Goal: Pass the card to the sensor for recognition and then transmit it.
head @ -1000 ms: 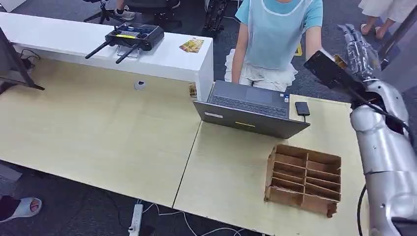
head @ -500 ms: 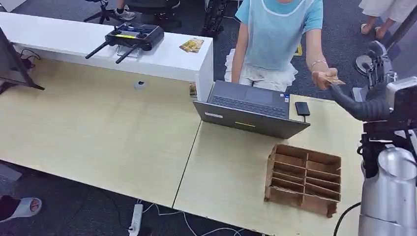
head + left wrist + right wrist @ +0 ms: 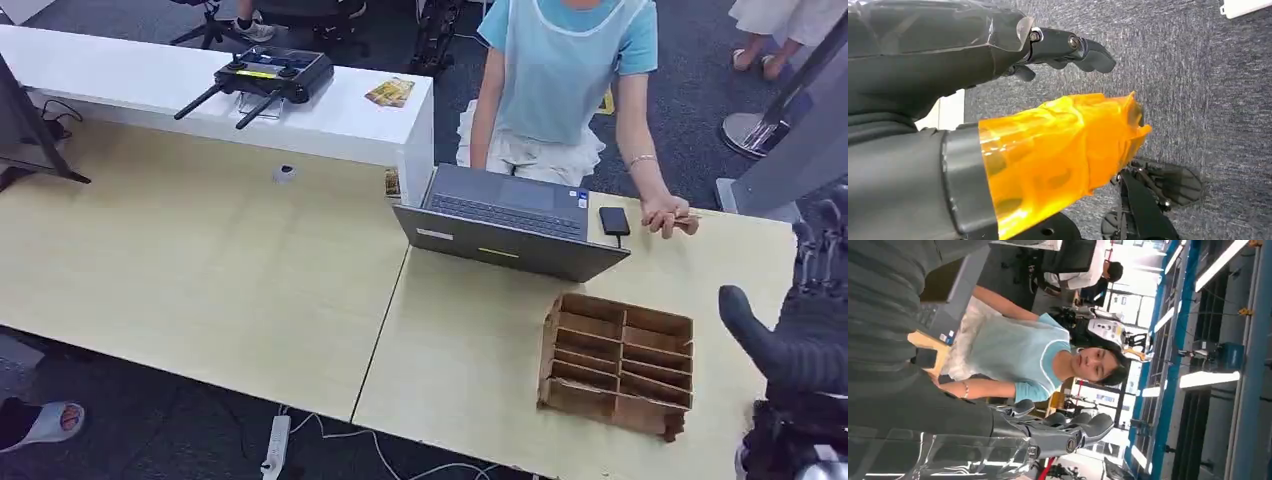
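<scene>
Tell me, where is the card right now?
The card is in the person's hand in the head view, resting on the far right part of the table, just right of the small black sensor beside the laptop.

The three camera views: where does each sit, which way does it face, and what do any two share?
Head view: high on the body, looking down at the table, laptop and right hand.
Left wrist view: behind the left hand, facing carpet.
Right wrist view: behind the right hand, facing the person.
Shared: the person and laptop appear in head and right wrist views.
</scene>
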Controlling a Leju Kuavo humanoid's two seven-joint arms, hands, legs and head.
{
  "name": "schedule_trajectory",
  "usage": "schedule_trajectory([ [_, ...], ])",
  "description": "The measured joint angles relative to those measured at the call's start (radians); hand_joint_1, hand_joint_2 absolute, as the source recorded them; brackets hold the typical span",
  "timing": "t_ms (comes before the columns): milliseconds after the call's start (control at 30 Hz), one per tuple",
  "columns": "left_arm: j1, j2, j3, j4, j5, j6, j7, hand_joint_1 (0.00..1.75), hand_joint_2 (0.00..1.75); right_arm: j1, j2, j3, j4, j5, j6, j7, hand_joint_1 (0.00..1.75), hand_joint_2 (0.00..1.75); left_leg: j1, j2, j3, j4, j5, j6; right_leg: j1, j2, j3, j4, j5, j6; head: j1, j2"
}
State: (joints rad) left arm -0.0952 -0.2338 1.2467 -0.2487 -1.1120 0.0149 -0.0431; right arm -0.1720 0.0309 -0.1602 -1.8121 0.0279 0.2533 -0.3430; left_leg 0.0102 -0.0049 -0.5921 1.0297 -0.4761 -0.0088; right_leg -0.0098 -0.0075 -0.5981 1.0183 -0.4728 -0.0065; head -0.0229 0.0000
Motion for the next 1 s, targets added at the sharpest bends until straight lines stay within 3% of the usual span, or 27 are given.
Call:
schedule_trajectory([
  [267, 0.000, -0.005, 0.015, 0.000, 0.016, 0.006, -0.001, 0.00, 0.00, 0.178, 0.013, 0.008, -0.075, 0.011, 0.011, -0.016, 0.00, 1.75, 0.000, 0.000, 0.000, 0.000, 0.000, 0.000, 0.000, 0.000, 0.000, 0.000, 0.000, 0.000, 0.000, 0.000],
  [633, 0.000, -0.006, 0.021, 0.000, 0.014, 0.012, 0.000, 0.00, 0.00, 0.344, 0.012, 0.010, -0.107, 0.167, -0.047, -0.060, 0.00, 1.75, 0.000, 0.001, 0.000, 0.000, -0.001, 0.001, 0.000, 0.000, 0.000, 0.000, 0.000, 0.000, 0.000, 0.000],
  [767, 0.001, -0.006, 0.021, 0.000, 0.014, 0.018, 0.000, 0.00, 0.00, 0.374, 0.013, 0.005, -0.119, 0.370, -0.153, -0.066, 0.00, 1.75, 0.000, 0.001, 0.000, 0.000, -0.001, 0.001, 0.000, 0.001, 0.000, 0.000, 0.000, 0.000, 0.000, 0.000],
  [833, 0.001, -0.006, 0.021, 0.000, 0.013, 0.019, 0.002, 0.00, 0.00, 0.382, 0.020, 0.005, -0.123, 0.526, -0.226, -0.044, 0.00, 1.75, 0.000, 0.001, 0.000, 0.000, -0.001, 0.001, 0.000, 0.001, 0.000, 0.000, 0.000, 0.000, 0.000, 0.000],
  [1000, 0.001, -0.008, 0.021, 0.000, 0.008, 0.019, 0.003, 0.00, 0.00, 0.392, 0.037, 0.005, -0.128, 0.749, -0.342, -0.001, 0.00, 1.75, 0.000, 0.001, 0.000, 0.000, -0.001, 0.001, 0.000, 0.001, 0.000, 0.000, 0.000, 0.000, 0.000, 0.000],
])
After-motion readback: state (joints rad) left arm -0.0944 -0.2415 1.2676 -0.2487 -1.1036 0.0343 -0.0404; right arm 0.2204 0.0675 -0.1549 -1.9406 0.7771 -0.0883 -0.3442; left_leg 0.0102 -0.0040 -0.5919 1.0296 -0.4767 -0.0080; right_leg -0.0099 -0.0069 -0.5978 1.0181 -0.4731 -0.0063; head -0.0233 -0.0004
